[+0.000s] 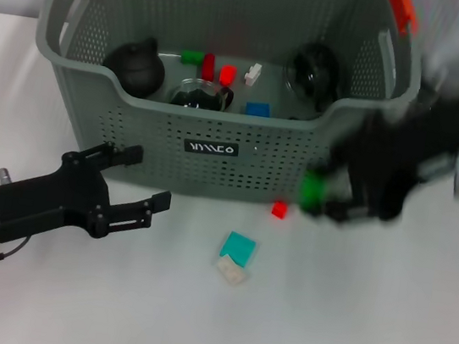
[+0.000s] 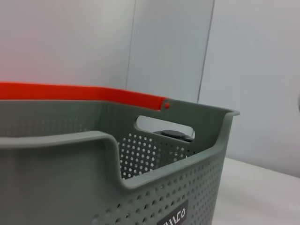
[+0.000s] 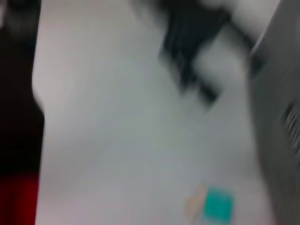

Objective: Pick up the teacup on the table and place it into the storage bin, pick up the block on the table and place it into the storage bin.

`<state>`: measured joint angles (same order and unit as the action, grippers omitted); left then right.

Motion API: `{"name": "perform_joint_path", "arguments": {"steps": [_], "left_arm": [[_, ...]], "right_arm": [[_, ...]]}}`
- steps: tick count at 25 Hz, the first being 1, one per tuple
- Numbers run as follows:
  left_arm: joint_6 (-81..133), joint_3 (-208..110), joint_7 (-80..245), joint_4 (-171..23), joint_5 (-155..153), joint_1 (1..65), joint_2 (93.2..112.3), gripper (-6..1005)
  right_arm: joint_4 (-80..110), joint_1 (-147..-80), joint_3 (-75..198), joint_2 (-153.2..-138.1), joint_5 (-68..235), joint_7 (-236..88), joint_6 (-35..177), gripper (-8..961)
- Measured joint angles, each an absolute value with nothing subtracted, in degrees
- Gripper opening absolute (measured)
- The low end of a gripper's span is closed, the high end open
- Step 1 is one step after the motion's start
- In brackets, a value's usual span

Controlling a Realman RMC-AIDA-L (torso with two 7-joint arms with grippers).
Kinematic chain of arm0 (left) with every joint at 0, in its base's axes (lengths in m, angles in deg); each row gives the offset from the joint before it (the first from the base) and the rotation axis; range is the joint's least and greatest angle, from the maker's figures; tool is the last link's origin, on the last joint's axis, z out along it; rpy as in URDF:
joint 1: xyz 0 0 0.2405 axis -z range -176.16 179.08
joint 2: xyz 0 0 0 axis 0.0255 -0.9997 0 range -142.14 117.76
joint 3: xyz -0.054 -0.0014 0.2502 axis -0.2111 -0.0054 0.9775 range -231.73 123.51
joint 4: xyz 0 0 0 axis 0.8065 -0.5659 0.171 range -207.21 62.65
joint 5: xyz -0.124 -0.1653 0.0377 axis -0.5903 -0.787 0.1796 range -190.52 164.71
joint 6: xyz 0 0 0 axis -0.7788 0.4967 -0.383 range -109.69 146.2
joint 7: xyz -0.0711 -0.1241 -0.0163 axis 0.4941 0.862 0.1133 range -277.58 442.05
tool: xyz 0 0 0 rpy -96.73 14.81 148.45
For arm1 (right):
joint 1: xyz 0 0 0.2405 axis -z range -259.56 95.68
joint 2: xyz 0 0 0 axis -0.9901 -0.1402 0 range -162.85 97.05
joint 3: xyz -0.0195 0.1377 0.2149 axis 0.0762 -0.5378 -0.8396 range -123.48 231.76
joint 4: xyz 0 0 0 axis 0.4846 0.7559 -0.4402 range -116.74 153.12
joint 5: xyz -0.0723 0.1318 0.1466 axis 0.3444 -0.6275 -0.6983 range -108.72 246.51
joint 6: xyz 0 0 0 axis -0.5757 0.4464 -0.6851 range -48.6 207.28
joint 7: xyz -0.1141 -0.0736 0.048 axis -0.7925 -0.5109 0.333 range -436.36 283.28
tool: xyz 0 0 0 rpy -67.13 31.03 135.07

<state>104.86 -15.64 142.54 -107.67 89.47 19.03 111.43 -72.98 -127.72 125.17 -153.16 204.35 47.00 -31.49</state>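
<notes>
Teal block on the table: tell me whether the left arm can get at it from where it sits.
Probably yes. The open left end effector hovers over the white table in front of the grey-green perforated storage bin, and only bare tabletop lies between it and the flat teal block.

The storage bin [image 1: 218, 132] is standing across the table's [image 1: 378, 330] far edge, its tall front wall blocking any low approach; only its open top is offering a way in. Before it, a red block [image 1: 279, 210], a teal block [image 1: 239, 246] and a pale block [image 1: 231, 269] are lying mid-table. The near edge and both near corners are staying open for passage.
</notes>
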Motion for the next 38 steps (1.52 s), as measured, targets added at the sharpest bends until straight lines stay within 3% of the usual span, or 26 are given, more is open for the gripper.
{"name": "perform_joint_path", "arguments": {"steps": [7, 12, 18, 22, 27, 30, 34, 38], "left_arm": [[106.02, -15.78, 142.16, -108.08, 90.61, 19.31, 111.22, 853], [106.62, -15.63, 142.14, -108.17, 90.82, 20.06, 111.15, 853], [108.62, -15.59, 142.11, -108.19, 90.77, 20.89, 111.12, 852], [109.33, -15.73, 142.12, -108.18, 90.60, 20.99, 111.06, 852], [110.12, -15.73, 142.17, -108.30, 90.52, 21.03, 110.81, 852], [110.42, -15.71, 142.17, -108.31, 90.44, 21.27, 110.63, 852], [110.79, -15.54, 142.13, -108.31, 90.74, 21.61, 110.54, 852], [110.86, -15.56, 142.10, -108.32, 90.80, 21.66, 110.39, 852]], "right_arm": [[-73.63, -137.00, 106.76, -153.03, 196.58, 52.10, -22.81, 438], [-66.58, -138.00, 106.80, -152.60, 199.45, 53.44, -8.60, 440], [-54.67, -139.46, 108.04, -150.71, 204.57, 53.17, -0.98, 442], [-54.46, -138.23, 108.02, -150.87, 203.80, 51.76, 0.42, 443], [-57.69, -133.83, 107.38, -149.46, 191.55, 49.50, -4.51, 673], [-60.47, -128.96, 106.38, -148.31, 180.03, 47.02, -9.67, 889], [-63.13, -123.28, 104.87, -147.88, 170.75, 43.42, -19.80, 934], [-66.69, -117.63, 104.96, -148.62, 171.86, 40.84, -30.79, 945]]}}
